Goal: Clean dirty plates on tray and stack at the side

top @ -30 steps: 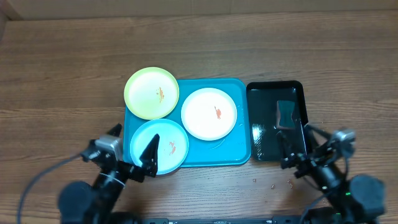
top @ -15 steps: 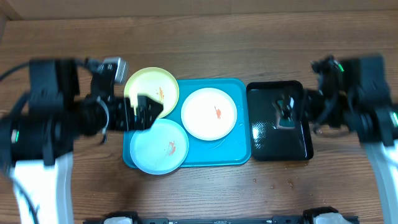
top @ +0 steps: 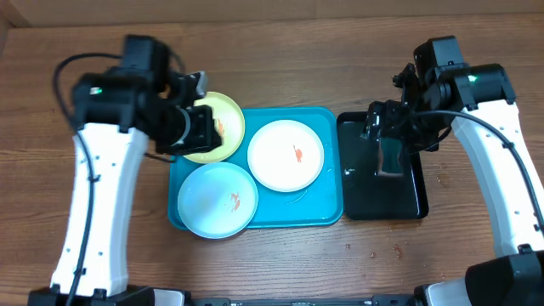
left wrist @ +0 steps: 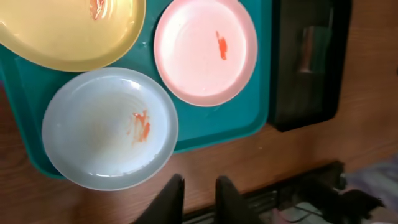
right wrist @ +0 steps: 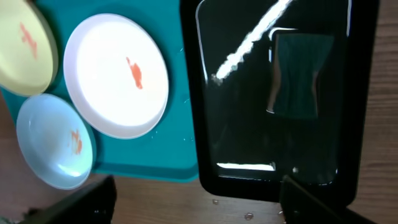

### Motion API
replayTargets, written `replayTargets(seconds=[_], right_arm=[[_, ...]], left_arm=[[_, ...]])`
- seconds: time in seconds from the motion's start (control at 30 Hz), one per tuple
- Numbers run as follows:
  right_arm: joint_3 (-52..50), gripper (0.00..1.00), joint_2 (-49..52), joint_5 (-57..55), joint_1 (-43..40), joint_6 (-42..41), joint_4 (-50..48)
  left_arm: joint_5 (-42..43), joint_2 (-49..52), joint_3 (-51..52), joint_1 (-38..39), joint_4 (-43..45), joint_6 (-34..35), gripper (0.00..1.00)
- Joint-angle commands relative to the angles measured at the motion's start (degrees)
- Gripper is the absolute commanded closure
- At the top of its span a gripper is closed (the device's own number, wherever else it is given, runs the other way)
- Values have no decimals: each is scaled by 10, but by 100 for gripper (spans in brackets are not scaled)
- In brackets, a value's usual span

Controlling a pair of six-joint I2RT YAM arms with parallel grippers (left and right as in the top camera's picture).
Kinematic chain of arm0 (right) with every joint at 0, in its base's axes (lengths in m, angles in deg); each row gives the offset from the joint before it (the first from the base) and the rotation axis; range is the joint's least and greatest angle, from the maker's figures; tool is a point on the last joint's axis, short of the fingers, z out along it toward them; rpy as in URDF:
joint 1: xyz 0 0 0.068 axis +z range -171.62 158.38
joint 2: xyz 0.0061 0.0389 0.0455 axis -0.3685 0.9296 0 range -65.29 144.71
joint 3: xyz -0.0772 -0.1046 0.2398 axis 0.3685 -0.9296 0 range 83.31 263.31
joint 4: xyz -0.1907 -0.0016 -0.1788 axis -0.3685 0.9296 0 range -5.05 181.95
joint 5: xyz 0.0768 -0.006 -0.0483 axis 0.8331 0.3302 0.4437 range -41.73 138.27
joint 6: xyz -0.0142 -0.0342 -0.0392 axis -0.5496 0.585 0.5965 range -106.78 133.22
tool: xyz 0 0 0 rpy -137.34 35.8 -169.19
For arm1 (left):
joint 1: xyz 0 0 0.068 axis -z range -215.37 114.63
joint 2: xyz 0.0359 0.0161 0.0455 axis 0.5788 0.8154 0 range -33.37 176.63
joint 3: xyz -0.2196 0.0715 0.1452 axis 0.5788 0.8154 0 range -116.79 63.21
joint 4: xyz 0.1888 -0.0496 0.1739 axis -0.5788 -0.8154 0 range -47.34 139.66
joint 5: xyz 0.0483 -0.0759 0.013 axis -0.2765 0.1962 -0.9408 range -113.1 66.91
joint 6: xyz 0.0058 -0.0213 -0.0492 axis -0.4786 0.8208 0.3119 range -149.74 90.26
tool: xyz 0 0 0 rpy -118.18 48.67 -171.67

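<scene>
- One turquoise tray is carrying three smeared dishes; the light blue plate is sitting at its near-left corner, overhanging the rim.
- The white plate is lying toward the tray's far right.
- The yellow-green plate is overhanging the tray's far-left corner, partly hidden by the left tool, whose fingers are standing narrowly parted and gripping nothing.
- One black tray is sitting just right of the tray; the dark item inside is hard to make out.
- The right tool is hovering there, spread wide and empty.
</scene>
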Motion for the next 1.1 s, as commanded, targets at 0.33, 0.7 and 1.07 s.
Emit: replayTargets(seconds=[0.33, 0.7, 1.07], right_arm=[[-40, 24, 6, -76, -2, -20, -37], [-185, 25, 8, -123, -2, -49, -215], [-251, 36, 8, -215, -2, -72, -312]], left_arm=[[-92, 9, 199, 80, 193, 105, 54], [-137, 9, 263, 80, 303, 130, 62], [-135, 52, 263, 81, 321, 133, 62]])
